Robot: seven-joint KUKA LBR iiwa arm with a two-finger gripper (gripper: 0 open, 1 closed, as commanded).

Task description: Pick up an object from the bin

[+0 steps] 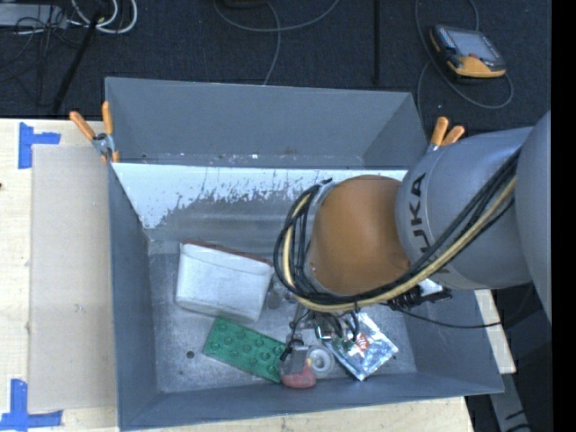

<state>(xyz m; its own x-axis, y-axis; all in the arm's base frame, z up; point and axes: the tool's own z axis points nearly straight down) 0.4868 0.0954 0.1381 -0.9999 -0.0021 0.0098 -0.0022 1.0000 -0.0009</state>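
Grey metal bin [131, 286], arm in from the right. The wrist's orange cover [355, 232] sits over the middle of the floor.

Gripper [300, 351] is low in the bin, near the front wall. Its tip is down among a small cluster:
- green studded plate [241, 349], flat, with its right end at the gripper tip;
- pink-red lump [300, 378], just below the tip and close against the plate's corner;
- pale ring-shaped piece [320, 361], just right of the tip;
- printed foil packet [366, 349], further right and partly under the cables.

White box [222, 282] lies apart, up and to the left, touching or just overlapping the plate's upper edge.

How wide the gripper stands cannot be told, as cover and cables shadow it. Nothing is visibly caught in it. The likeliest candidate is the plate's right end or the pink-red lump, but I cannot tell which.

Progress: approach and descent look done, since the tool is at object level. Everything appears to rest on the bin floor, so no lift has happened. Left to do, by my reading: secure a grasp, raise the thing clear of its neighbours and bring it out.
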